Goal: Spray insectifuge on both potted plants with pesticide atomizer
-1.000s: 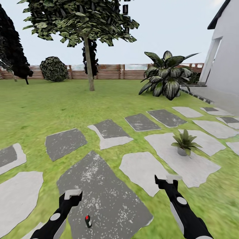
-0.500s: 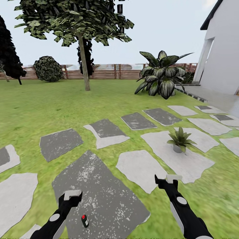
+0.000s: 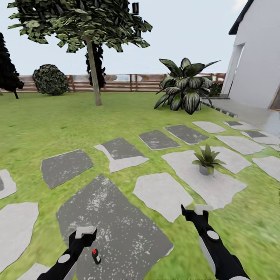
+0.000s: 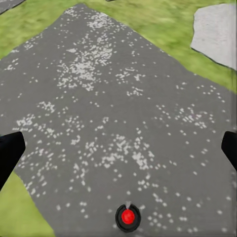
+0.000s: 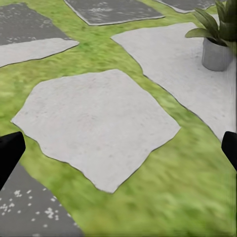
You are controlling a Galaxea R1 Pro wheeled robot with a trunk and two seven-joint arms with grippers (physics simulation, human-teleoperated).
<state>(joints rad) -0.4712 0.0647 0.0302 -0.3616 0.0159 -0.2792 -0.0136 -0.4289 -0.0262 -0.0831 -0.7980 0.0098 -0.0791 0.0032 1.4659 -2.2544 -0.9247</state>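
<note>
Right now I'm reaching for the spray bottle, apparently upright on the dark stone beside my left end effector; jaws apart, nothing held. Next: lower, straddle it.

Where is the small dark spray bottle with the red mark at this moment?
In the head view, the small dark spray bottle with a red mark stands low and left of centre on the large dark grey speckled stepping stone, just beside the left gripper.

The pesticide atomizer is dark with a red top, standing on a dark grey stepping stone flecked white. The potted plant has green leaves in a grey pot, on a pale grey stone amid green lawn.
</note>
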